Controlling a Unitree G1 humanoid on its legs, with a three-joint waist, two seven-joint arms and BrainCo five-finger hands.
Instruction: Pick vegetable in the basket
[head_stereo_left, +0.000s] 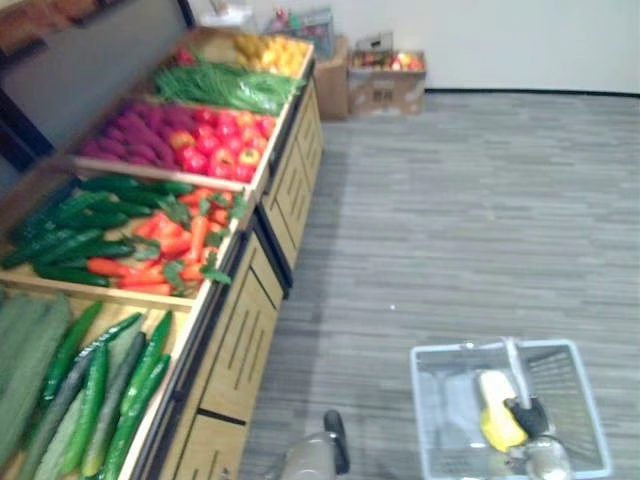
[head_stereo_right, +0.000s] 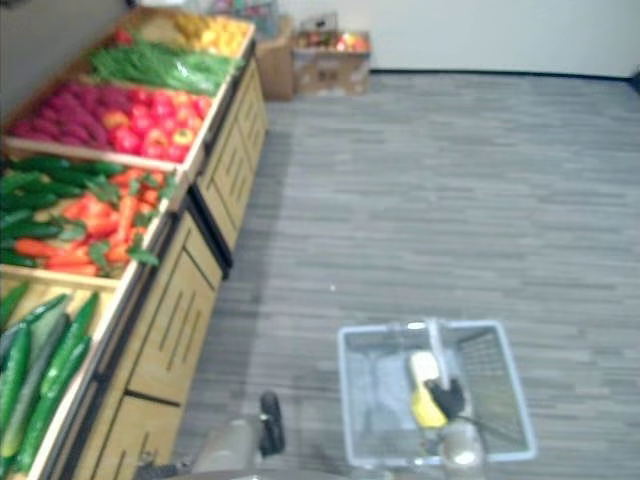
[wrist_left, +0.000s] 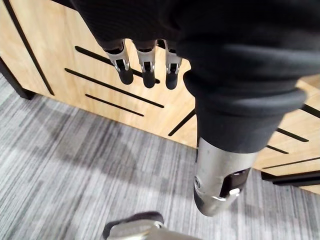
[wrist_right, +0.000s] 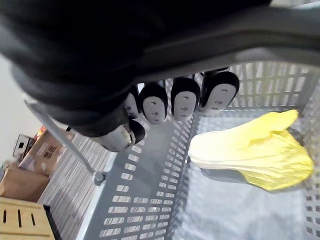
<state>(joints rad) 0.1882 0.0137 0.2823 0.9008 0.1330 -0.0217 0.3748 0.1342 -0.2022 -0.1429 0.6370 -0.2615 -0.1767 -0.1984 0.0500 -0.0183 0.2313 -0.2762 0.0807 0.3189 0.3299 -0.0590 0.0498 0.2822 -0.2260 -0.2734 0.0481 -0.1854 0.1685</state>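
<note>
grey floor (head_stereo_left: 450, 200), wood veg stand (head_stereo_left: 240, 340), basket (head_stereo_left: 435, 410)

Left hand (wrist_left: 148, 62) and right hand (wrist_right: 184, 97) have silver dark-tipped fingers (wrist_left: 123, 64) and dark covers (wrist_left: 235, 75).

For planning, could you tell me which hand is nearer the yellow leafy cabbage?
Right. The right hand holds the grey mesh basket's handle just above the yellow leafy cabbage; the left hand hangs beside the wooden cabinet.

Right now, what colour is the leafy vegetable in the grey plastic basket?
Yellow, whitish at one end: the leafy vegetable shows best in the right wrist view.
</note>
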